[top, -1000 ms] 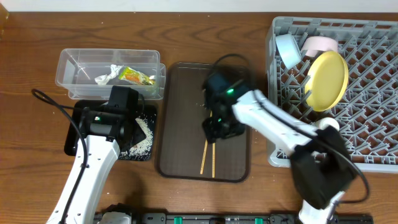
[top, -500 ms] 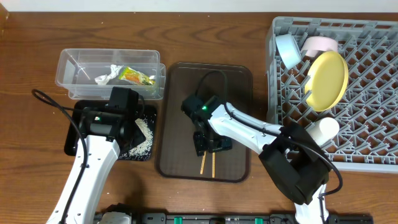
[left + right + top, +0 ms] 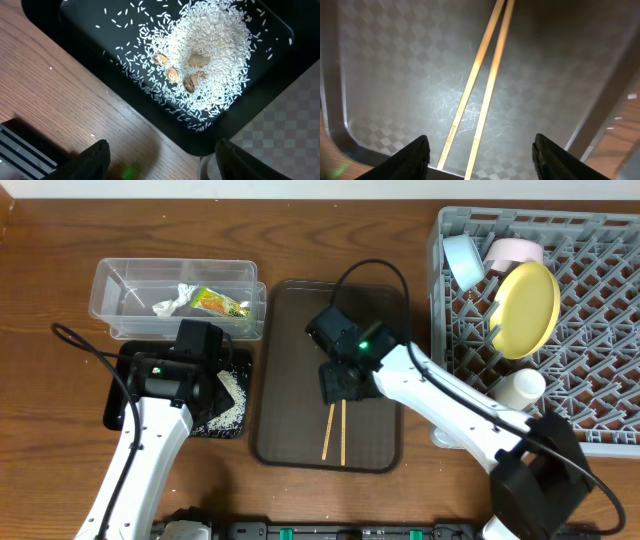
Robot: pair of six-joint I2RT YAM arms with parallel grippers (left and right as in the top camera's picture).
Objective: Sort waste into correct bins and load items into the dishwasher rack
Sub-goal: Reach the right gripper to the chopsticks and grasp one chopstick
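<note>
The pair of wooden chopsticks (image 3: 334,432) lies side by side on the brown serving tray (image 3: 290,310); they also show in the right wrist view (image 3: 480,85). My right gripper (image 3: 337,383) (image 3: 480,150) is open and empty, hovering over their nearer halves with one finger on each side. My left gripper (image 3: 200,385) (image 3: 161,155) is open and empty, above the near edge of the black tray (image 3: 120,415) (image 3: 75,30), which holds the rice scraps (image 3: 232,402) (image 3: 200,55). The clear tub (image 3: 120,280) holds the white tissue (image 3: 172,300) and the snack wrapper (image 3: 218,303).
The grey rack (image 3: 600,330) at the right holds the yellow plate (image 3: 528,308), the light blue bowl (image 3: 464,260), the pinkish bowl (image 3: 515,252) and the white cup (image 3: 522,388). The brown tray's raised rim runs around the chopsticks. A few brown bits lie among the rice.
My right arm swung left and dipped toward the chopsticks, then rose over their nearer halves. The chopsticks have not moved. The left arm is still.
</note>
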